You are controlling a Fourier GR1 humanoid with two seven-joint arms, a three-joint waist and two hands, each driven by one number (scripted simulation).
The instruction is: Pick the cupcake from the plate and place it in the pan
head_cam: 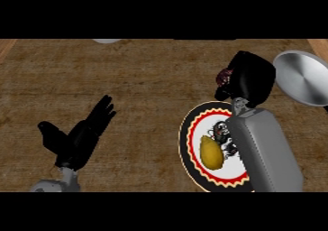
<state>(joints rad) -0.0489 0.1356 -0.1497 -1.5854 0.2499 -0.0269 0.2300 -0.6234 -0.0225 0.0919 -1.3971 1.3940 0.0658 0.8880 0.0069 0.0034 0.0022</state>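
Observation:
My right hand (250, 76) is above the counter between the plate and the pan, its fingers curled round a dark reddish cupcake (224, 76) that peeks out at the hand's left side. The plate (193, 135) has a red, yellow and black rim and lies under my right forearm; a yellow, lemon-like thing (211, 152) lies on it. The silver pan (303, 77) sits at the right, just past the hand, with a dark handle running toward the lower right. My left hand (80, 135) rests open at the lower left, fingers up.
The counter top is brown wood grain. A pale round object (107, 40) shows at the top edge, mostly cut off. A lighter wooden strip (323, 47) borders the counter at the far right.

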